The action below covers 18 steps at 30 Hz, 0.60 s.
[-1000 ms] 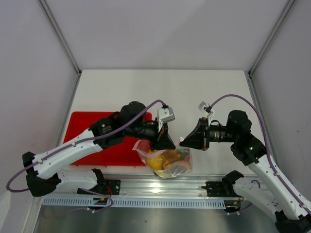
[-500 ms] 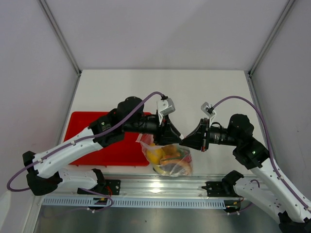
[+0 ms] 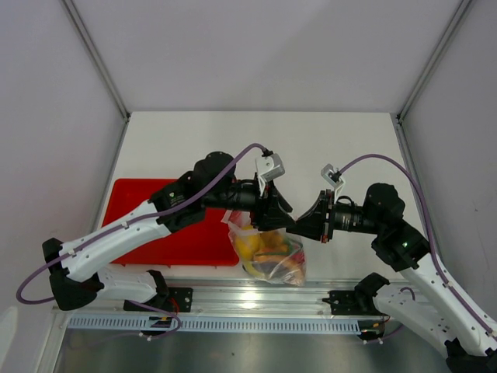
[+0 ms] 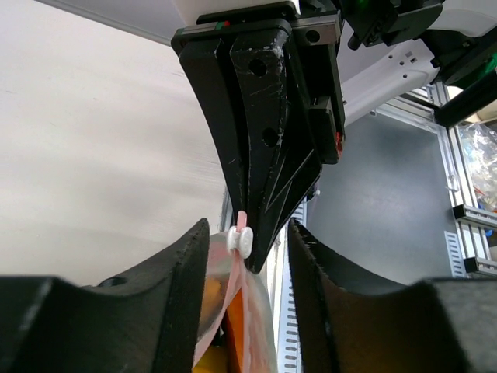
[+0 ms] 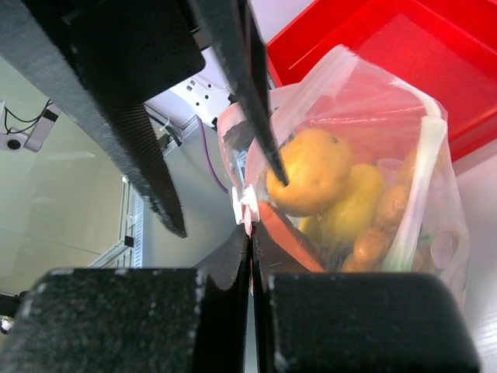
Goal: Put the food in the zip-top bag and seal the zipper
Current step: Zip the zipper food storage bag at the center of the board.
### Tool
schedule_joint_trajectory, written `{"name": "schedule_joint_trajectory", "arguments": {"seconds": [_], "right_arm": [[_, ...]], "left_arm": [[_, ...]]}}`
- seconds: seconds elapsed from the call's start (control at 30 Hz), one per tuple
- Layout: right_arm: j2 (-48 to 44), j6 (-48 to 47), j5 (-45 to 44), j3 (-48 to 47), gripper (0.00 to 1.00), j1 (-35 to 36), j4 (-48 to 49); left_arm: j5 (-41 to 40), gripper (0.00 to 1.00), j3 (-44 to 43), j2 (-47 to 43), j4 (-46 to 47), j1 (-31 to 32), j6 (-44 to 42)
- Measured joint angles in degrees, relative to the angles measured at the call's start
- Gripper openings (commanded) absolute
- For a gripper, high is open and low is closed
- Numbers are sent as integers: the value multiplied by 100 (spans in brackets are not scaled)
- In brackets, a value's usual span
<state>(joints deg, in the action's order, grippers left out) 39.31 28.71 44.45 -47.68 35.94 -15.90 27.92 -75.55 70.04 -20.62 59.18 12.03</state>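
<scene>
**Opening on the left, holding firm on the right**

Within the last second the left gripper (image 4: pixel 248 230) went from shut to parted and slid toward its partner. Its two fingers stood spread on either side of the right gripper (image 5: pixel 250 231), clasping nothing. The right gripper stayed clamped on the zipper (image 4: pixel 241 220), just beside the white slider (image 4: pixel 240 242). The zip-top bag (image 3: pixel 268 252) hung from that pinch by the near edge of the worktop (image 3: pixel 326 148), off the near right corner of the red tray (image 3: pixel 155 233). The food (image 5: pixel 314 172) showed through the plastic, yellow and tan pieces packed together. By this showing, loading looked finished and the left had freed the strip, probably to regrip for sealing. How much of the mouth was already pressed shut could not be told.
</scene>
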Motion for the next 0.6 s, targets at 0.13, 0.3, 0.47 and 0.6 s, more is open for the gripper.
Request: {"name": "schedule_joint_trajectory", "arguments": {"seconds": [0.13, 0.3, 0.47, 0.6], "right_arm": [[2, 4, 20, 0, 0, 0, 0], [9, 7, 46, 0, 0, 0, 2], [24, 17, 48, 0, 0, 0, 31], [33, 17, 46, 0, 0, 0, 39]], "left_arm": [[90, 62, 4, 4, 55, -83, -15], [262, 43, 35, 20, 140, -186, 4], [472, 34, 85, 85, 205, -210, -2], [579, 25, 136, 122, 210, -210, -4]]}}
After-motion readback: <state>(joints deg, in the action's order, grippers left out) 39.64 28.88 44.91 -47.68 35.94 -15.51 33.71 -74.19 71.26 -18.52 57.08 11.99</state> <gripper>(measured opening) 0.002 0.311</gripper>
